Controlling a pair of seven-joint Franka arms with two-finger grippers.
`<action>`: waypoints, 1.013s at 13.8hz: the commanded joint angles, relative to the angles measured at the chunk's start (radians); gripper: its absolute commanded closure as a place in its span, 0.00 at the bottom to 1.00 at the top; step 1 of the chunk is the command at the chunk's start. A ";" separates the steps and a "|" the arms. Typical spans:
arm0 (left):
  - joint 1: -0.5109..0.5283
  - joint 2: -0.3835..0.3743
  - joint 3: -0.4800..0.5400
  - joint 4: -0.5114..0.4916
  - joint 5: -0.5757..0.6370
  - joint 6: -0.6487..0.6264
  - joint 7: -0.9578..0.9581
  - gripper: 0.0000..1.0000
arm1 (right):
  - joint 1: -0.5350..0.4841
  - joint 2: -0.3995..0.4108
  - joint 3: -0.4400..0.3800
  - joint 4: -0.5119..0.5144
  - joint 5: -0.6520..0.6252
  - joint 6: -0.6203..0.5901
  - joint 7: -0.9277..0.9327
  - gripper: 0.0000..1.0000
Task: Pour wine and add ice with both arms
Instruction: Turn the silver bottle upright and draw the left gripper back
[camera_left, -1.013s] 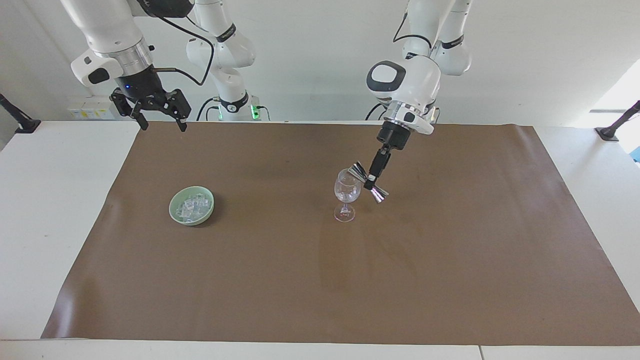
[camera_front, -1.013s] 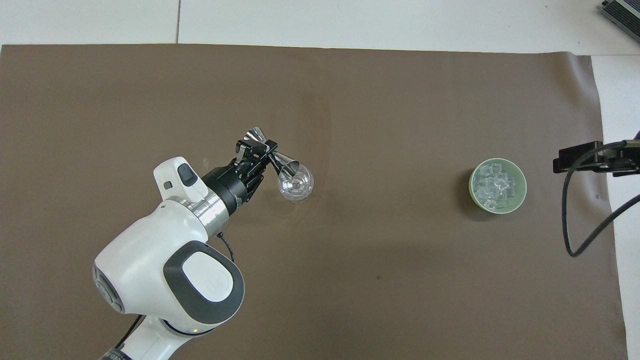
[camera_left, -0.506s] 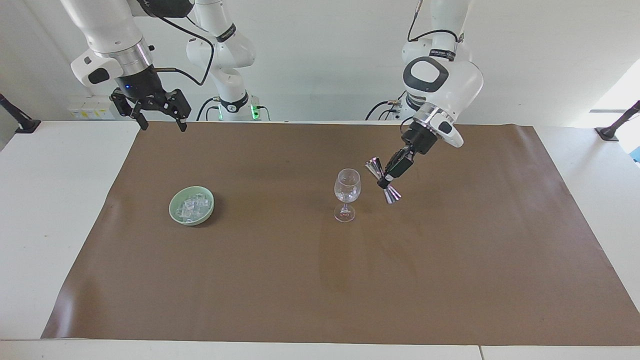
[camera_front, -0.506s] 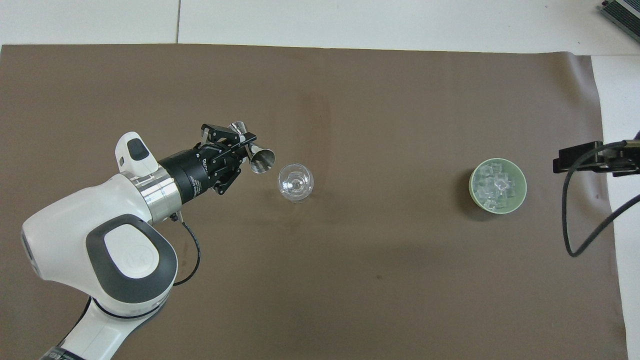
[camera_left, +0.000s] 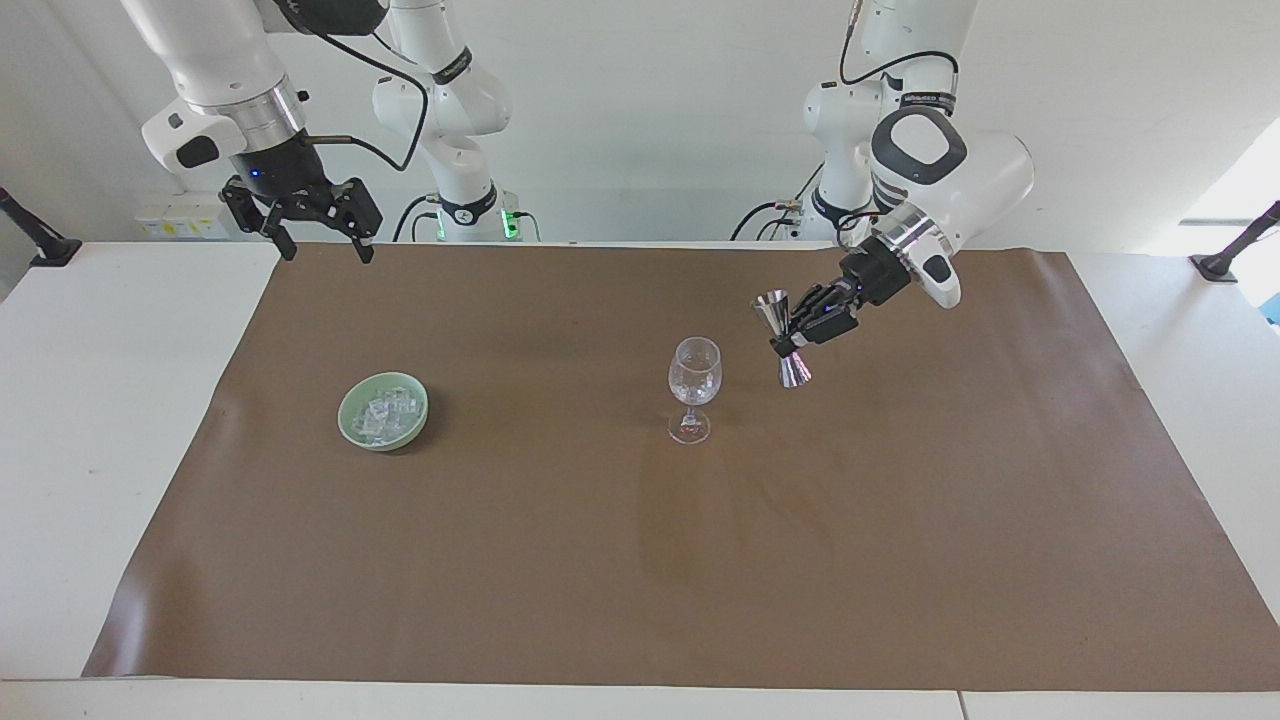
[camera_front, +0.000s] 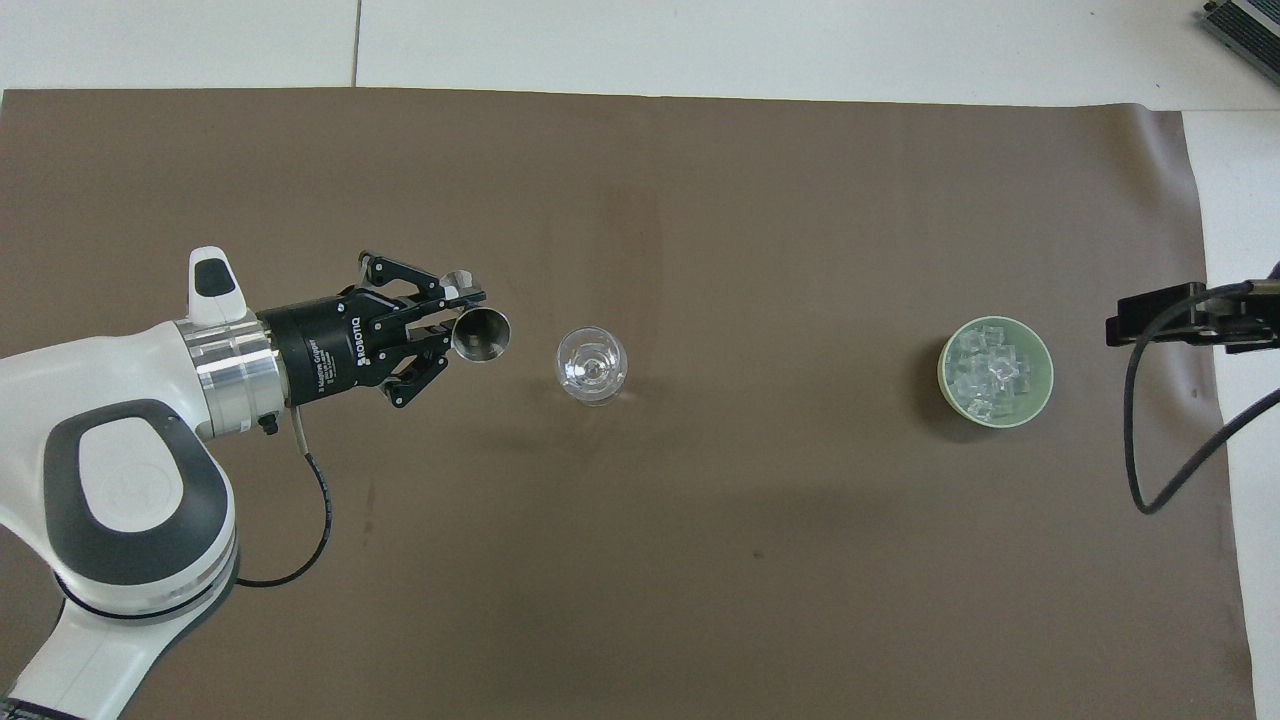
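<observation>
The left gripper (camera_left: 795, 328), clamped on a steel jigger (camera_left: 783, 338), has swung clear of the wine glass (camera_left: 694, 388) and turned the measure back upright, just beside the glass toward the left arm's end; a second ago it was tipped over the rim, so the pour looks done. The ice (camera_left: 383, 415) sits in a green bowl (camera_left: 350, 425), well apart from this gripper. The right gripper (camera_left: 318, 238) waits open over the brown mat's (camera_left: 700, 580) edge. "ROBOTIQ" reads on the left gripper's body.

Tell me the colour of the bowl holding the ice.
Pale green bowl; clearest in the overhead view.
</observation>
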 joint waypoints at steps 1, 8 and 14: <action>0.061 -0.025 -0.006 0.011 0.086 -0.139 -0.144 1.00 | -0.001 -0.020 -0.004 -0.020 0.018 0.000 -0.025 0.00; 0.159 -0.023 -0.008 -0.002 0.101 -0.386 -0.223 1.00 | -0.001 -0.020 -0.004 -0.021 0.018 0.000 -0.025 0.00; 0.266 0.015 -0.008 -0.004 0.100 -0.474 -0.250 1.00 | -0.001 -0.020 -0.004 -0.020 0.018 0.000 -0.025 0.00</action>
